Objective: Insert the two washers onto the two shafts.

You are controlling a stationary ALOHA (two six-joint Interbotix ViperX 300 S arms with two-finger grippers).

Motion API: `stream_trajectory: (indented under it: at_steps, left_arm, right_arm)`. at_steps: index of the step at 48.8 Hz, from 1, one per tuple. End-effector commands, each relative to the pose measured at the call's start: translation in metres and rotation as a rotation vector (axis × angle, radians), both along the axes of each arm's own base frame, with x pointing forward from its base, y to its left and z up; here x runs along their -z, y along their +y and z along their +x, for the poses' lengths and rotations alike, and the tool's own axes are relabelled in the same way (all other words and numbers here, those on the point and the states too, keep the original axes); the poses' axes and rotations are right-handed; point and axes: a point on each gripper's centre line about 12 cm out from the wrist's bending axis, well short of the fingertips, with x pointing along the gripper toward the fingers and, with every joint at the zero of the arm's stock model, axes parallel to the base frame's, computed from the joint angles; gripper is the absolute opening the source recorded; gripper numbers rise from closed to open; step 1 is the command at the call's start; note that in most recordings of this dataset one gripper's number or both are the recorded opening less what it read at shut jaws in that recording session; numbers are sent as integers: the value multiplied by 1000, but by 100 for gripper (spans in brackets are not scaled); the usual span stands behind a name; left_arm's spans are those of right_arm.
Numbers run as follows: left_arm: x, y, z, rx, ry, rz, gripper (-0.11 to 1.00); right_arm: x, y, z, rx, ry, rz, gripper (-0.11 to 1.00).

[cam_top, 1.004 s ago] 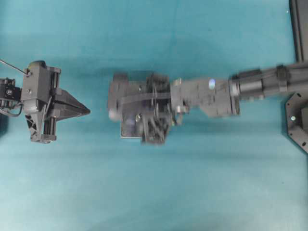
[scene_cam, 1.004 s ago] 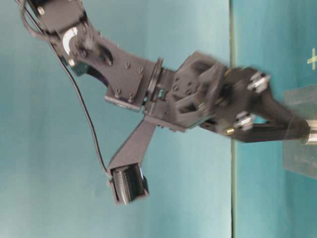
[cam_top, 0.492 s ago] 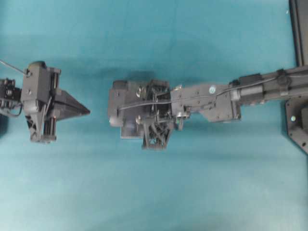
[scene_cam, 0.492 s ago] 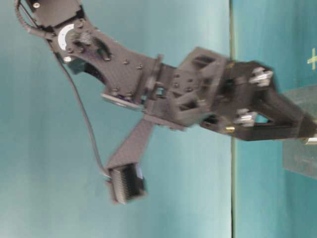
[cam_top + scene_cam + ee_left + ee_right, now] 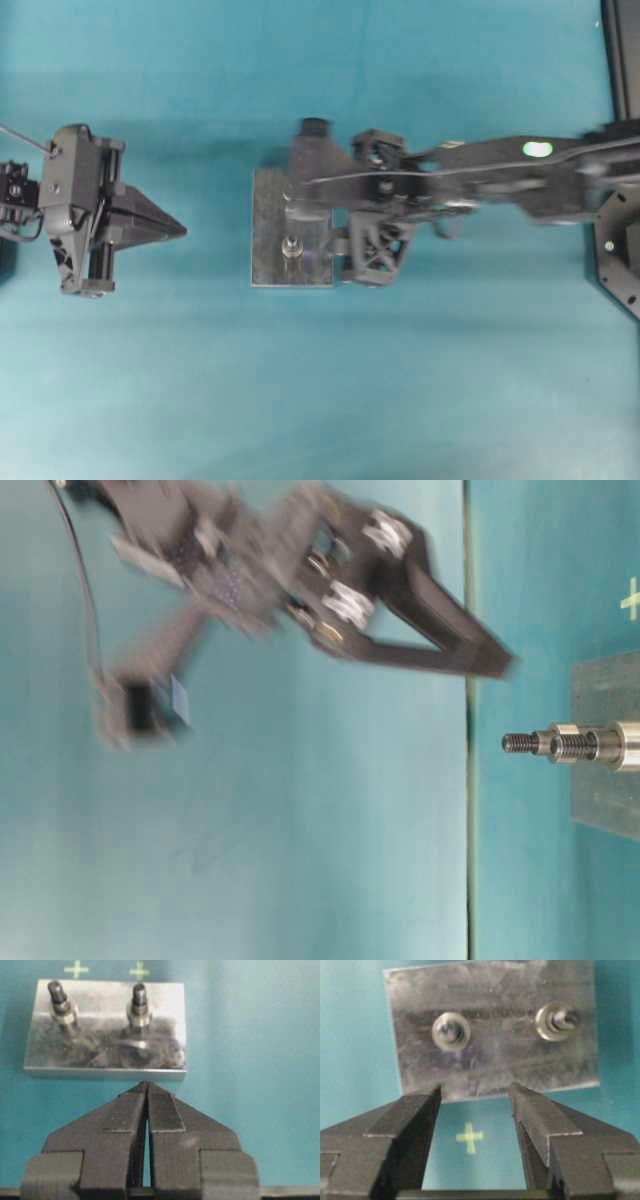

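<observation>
A grey metal plate [image 5: 268, 200] lies mid-table with two threaded shafts [image 5: 451, 1031] [image 5: 557, 1020] standing on it. Each shaft carries a silver ring; a washer [image 5: 439, 1035] sits round the nearer-centre one. One shaft [image 5: 291, 247] shows from overhead, and from table level the shafts [image 5: 545, 743] line up. My right gripper [image 5: 475, 1092] is open and empty, raised above the plate's edge [image 5: 495, 663] and blurred by motion. My left gripper [image 5: 146, 1086] is shut on nothing, just short of the plate [image 5: 105, 1067], and rests at the far left [image 5: 183, 230].
Teal cloth covers the table. Yellow cross marks [image 5: 470, 1137] [image 5: 76, 969] lie on the cloth beside the plate. A black frame [image 5: 620, 60] and the right arm's base [image 5: 620, 260] stand at the right edge.
My right gripper has lifted off the shaft and pulled up and back toward the right, uncovering the plate and shaft. Its jaws stay apart. The left arm has not moved.
</observation>
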Motion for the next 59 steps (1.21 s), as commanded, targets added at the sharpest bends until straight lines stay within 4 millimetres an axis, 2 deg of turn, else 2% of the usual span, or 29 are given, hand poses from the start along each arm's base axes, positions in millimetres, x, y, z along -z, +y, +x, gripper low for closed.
stream_trajectory:
  at_steps: [1,9,15,38,46,59]
  left_arm:
    - [-8,0,2,0,-32,-1,0]
    - [-9,0,1,1,-35,0,0]
    - [-10,0,1,2,-40,-1,0]
    - [-12,0,-7,1,-55,-3,0]
    - [-11,0,-8,0,-54,-4,0]
    - [-9,-2,-9,6,-49,-4,0]
  right_arm:
    - [-23,-1,-12,30,-113,25,59]
    - [-16,0,-36,83,-155,70,59]
    - [-17,0,-49,104,-214,96,59]
    - [-14,1,-114,72,-463,108,55]
    - [-4,2,-134,68,-486,111,54]
    - [-4,3,-151,58,-557,119,32]
